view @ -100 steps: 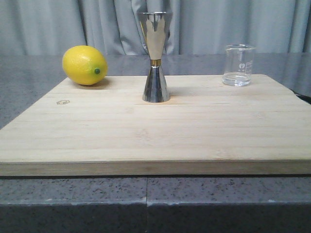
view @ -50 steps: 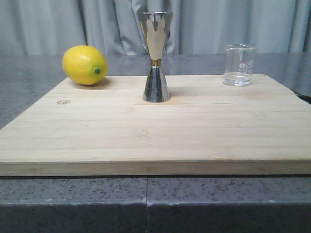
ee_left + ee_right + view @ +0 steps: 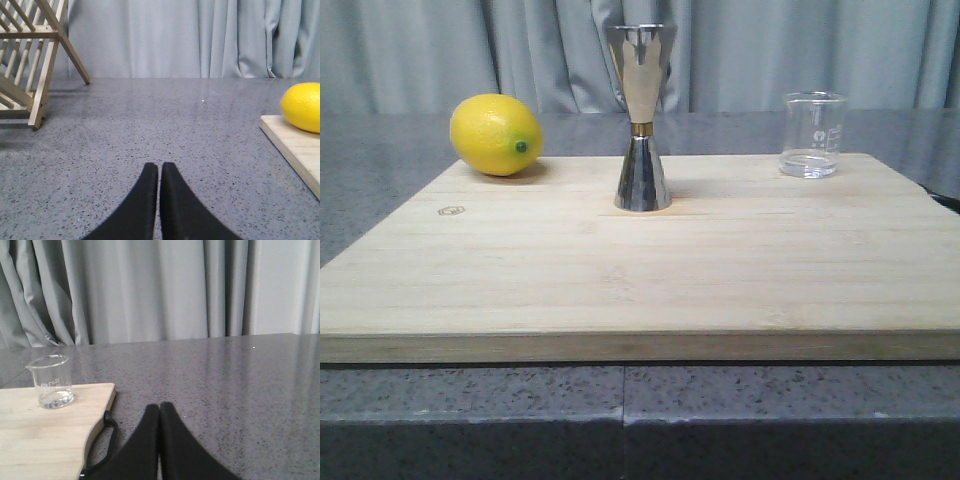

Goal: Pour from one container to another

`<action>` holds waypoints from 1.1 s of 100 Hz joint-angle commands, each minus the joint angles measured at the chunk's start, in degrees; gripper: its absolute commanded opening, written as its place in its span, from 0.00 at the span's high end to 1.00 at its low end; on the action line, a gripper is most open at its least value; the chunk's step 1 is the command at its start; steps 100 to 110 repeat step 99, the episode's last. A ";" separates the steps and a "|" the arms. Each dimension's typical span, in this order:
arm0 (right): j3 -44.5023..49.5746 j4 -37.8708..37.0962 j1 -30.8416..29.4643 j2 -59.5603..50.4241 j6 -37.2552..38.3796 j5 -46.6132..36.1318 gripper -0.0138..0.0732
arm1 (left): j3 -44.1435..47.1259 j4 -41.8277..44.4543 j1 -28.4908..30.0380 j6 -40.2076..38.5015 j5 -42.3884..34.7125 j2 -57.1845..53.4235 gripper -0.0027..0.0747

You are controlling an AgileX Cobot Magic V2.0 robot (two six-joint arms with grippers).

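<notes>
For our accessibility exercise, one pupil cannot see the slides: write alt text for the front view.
A steel hourglass jigger stands upright at the middle of a pale wooden cutting board on a grey speckled counter. A lemon sits at the board's far left corner, a small clear glass beaker at its far right; grey curtains hang behind.

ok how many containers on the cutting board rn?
2. The steel jigger stands upright mid-board toward the back; the glass beaker stands at the far right corner. A lemon sits at the far left corner. Nothing seems hidden.
</notes>
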 commanded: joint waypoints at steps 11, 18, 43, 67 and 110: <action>0.47 9.10 -0.42 -1.22 -11.88 -6.50 0.92 | 1.57 -0.51 0.19 -0.14 -4.51 -1.19 0.99; 0.47 9.10 -0.42 -1.22 -11.88 -6.60 0.92 | 1.57 -0.51 0.19 -0.14 -4.51 -1.19 0.99; 0.47 8.98 -0.42 -1.22 -11.88 -6.60 0.92 | 1.57 -0.51 0.19 -0.14 -4.51 -1.19 0.99; 0.47 8.98 -0.42 -1.22 -11.88 -6.60 0.92 | 1.57 -0.51 0.19 -0.14 -4.51 -1.19 0.99; 0.47 8.98 -0.42 -1.22 -11.88 -6.50 0.92 | 1.57 -0.51 0.19 -0.14 -4.51 -1.19 0.99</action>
